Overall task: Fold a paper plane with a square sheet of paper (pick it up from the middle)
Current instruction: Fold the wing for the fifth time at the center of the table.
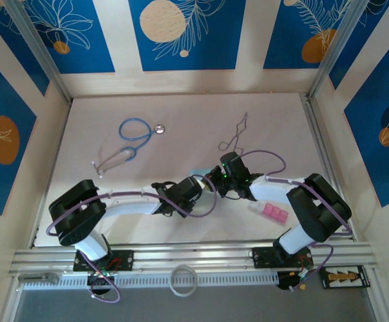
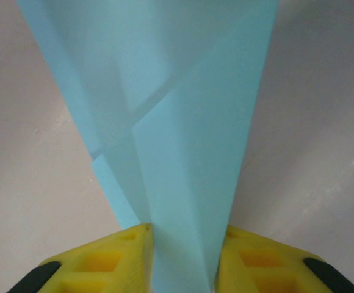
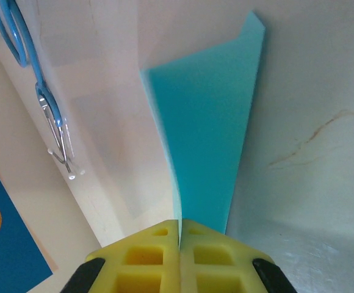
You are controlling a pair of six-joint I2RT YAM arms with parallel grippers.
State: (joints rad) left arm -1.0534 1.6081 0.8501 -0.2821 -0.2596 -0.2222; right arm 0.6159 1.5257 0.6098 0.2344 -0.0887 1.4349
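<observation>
Yellow fingers (image 3: 146,256) of my right pincer (image 3: 180,223) are pressed flat together, pinching the narrow end of the paper plane (image 3: 207,134). Its long axis runs straight away from them, widening toward the far end. On my left pincer (image 2: 186,232) the fingers stand a little apart, still closing around the folded plane, which fans out away from them over the table (image 1: 181,114). Farther off lie a blue stethoscope (image 1: 137,137) and pink blocks (image 1: 275,212).
</observation>
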